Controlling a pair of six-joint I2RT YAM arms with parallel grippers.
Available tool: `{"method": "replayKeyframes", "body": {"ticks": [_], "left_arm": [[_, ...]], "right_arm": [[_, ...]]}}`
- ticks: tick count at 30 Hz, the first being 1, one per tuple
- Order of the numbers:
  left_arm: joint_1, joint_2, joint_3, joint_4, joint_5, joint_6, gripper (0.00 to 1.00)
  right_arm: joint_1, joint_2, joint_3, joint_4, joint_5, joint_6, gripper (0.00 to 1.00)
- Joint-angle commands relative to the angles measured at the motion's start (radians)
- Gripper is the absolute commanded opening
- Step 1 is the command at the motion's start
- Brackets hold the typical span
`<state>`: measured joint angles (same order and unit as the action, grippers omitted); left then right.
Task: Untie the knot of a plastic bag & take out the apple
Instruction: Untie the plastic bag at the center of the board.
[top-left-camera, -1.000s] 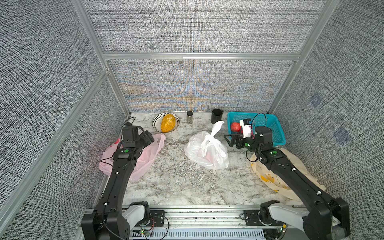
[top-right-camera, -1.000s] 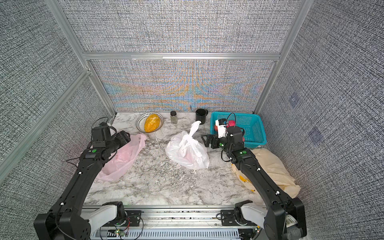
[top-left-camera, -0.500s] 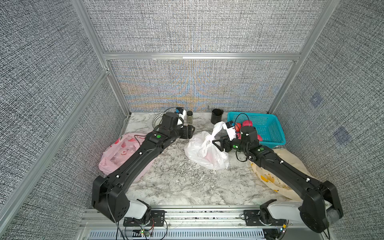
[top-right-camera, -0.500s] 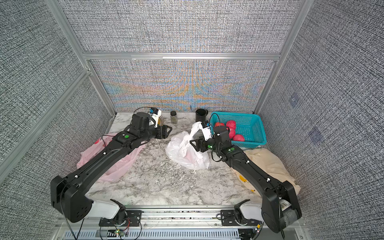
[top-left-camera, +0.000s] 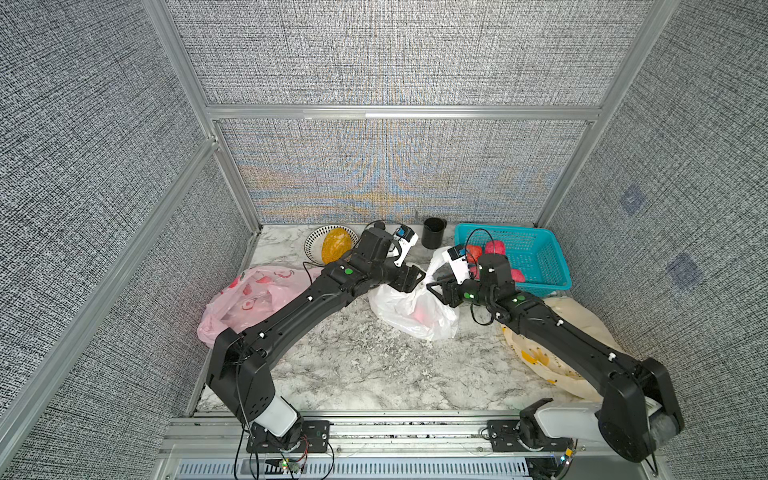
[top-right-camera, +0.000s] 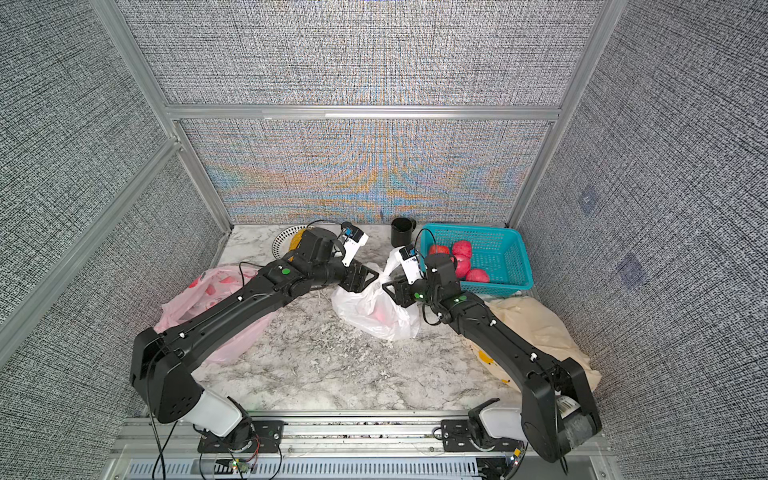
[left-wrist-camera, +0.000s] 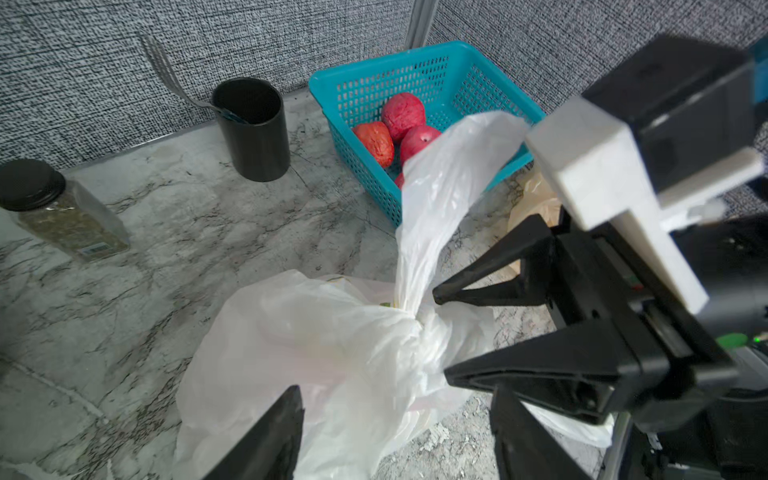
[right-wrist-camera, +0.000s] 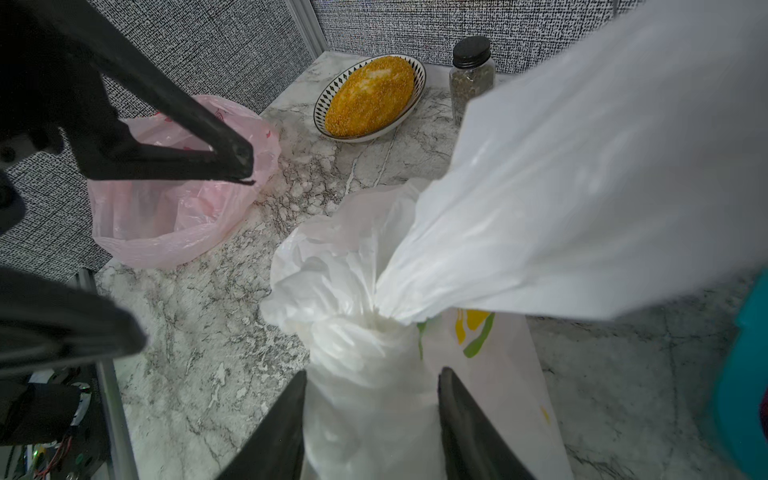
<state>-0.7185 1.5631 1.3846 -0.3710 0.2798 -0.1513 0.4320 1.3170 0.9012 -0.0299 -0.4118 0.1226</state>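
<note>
White bag (top-left-camera: 409, 309) sits mid-surface (top-left-camera: 374, 374), tied shut. The knot (left-wrist-camera: 415, 320) faces up, and its loose tail (left-wrist-camera: 449, 174) stands toward the far right. The apple (top-left-camera: 420, 312) shows as a faint red patch through the plastic, low inside the bag.

Your left tool (left-wrist-camera: 395, 390) hovers just left of the knot, pointed at it. Its jaws are wide apart and hold nothing. It looks staged to take the tail or steady the bag.

Your right tool (left-wrist-camera: 440, 332) sits on the knot's right, about half open, jaws astride the gathered plastic right at the knot. Plastic touches both jaws, but no firm pinch shows.

My reading is that you have the tools opposed, so one can anchor the neck while the other draws the tail out.

The basket (top-left-camera: 534, 253) of red fruit, far right, is the likely drop spot for the apple.
</note>
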Motion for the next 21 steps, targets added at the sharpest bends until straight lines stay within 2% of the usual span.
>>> {"method": "replayKeyframes", "body": {"ticks": [1,7,11,12,19,21], "left_arm": [[-0.017,0.005,-0.005,-0.039,0.013,0.066,0.73],[-0.043,0.052,0.022,-0.115,-0.098,0.112,0.72],[-0.051,0.071,0.036,-0.140,-0.151,0.134,0.57],[-0.052,0.074,0.035,-0.140,-0.162,0.139,0.57],[-0.060,0.103,0.043,-0.101,-0.180,0.151,0.55],[-0.067,0.121,0.050,-0.087,-0.190,0.152,0.49]], "right_arm": [[0.000,0.004,0.005,-0.015,-0.023,-0.011,0.50],[-0.005,-0.003,0.010,-0.026,-0.048,-0.008,0.50],[-0.015,-0.015,0.005,-0.030,-0.063,-0.005,0.50],[-0.016,-0.018,0.005,-0.031,-0.066,-0.003,0.50],[-0.017,-0.020,-0.005,-0.035,-0.110,0.002,0.50],[-0.017,-0.025,-0.008,-0.037,-0.111,0.002,0.49]]}}
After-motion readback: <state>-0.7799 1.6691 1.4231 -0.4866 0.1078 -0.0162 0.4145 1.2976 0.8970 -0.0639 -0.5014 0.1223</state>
